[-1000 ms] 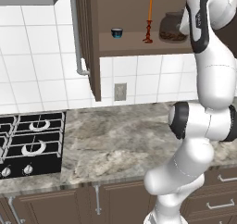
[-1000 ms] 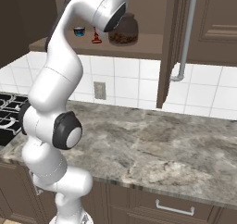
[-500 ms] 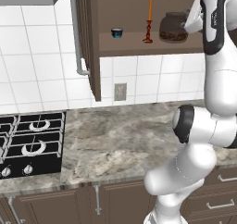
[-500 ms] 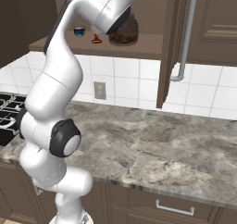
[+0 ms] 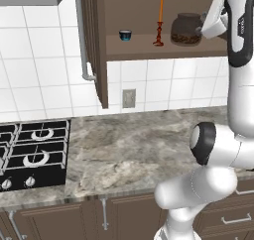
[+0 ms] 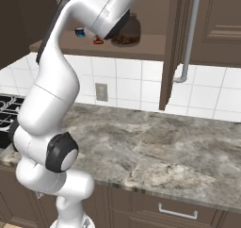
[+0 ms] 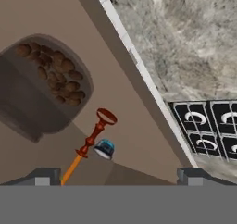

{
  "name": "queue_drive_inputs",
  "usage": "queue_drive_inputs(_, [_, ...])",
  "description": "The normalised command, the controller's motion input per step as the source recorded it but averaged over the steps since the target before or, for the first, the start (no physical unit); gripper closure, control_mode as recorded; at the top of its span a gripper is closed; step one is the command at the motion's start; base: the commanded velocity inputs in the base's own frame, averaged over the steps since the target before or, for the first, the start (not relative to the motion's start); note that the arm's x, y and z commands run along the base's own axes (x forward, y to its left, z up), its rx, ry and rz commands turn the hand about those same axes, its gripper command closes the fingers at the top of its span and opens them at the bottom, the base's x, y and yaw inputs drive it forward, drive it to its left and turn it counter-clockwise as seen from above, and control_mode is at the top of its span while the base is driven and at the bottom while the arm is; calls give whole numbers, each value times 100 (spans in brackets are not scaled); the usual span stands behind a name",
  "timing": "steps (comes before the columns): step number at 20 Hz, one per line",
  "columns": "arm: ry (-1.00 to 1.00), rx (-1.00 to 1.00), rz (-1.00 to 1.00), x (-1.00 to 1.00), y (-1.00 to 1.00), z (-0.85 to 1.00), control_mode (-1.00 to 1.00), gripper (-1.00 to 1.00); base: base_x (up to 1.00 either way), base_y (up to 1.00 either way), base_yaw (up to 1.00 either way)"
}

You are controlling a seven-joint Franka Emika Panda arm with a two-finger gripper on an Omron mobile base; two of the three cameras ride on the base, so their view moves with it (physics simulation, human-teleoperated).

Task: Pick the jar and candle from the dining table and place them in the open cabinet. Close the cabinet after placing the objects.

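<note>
- Cabinet (image 5: 149,45): open. Its left door (image 5: 96,45) stands edge-on in the left base view, the right door (image 6: 174,43) edge-on in the right base view. Each door carries a long silver bar handle (image 5: 82,35).
- Jar (image 5: 186,30): upright on the cabinet shelf, right of the candle, brown lumps visible through the glass. In the right base view the arm covers part of it.
- Candle (image 5: 159,23): upright on the same shelf, between the jar and a small blue cup (image 5: 125,34). It stands near the jar but apart from it.
- Cup: at the left of the shelf, apart from the candle.
- Gripper (image 7: 119,174): raised to shelf height at the right of the cabinet opening, just beside the jar. The jaws stand wide, nothing between them. The hand view looks down on jar, candle and cup on the shelf.
- Counter (image 5: 134,150): veined marble, below the cabinet, with a black hob (image 5: 32,154) at its left end.
- Wall: white tiles with one socket (image 5: 129,98) under the cabinet.
- Dining table: cannot be told from these views.
</note>
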Motion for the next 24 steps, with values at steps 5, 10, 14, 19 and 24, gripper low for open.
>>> queue_drive_inputs(5, [0,0,-1,-48,21,-26,-100,-100,0,0,0])
queue_drive_inputs(10, [-2,0,-6,-55,15,-26,-100,-100,0,0,0])
queue_drive_inputs(14, [-1,0,-9,-54,15,-22,-100,-100,0,0,0])
queue_drive_inputs(19, [0,0,-6,-51,14,-16,-100,-100,0,0,0])
queue_drive_inputs(24, [0,0,0,-39,16,-18,-100,-100,0,0,0])
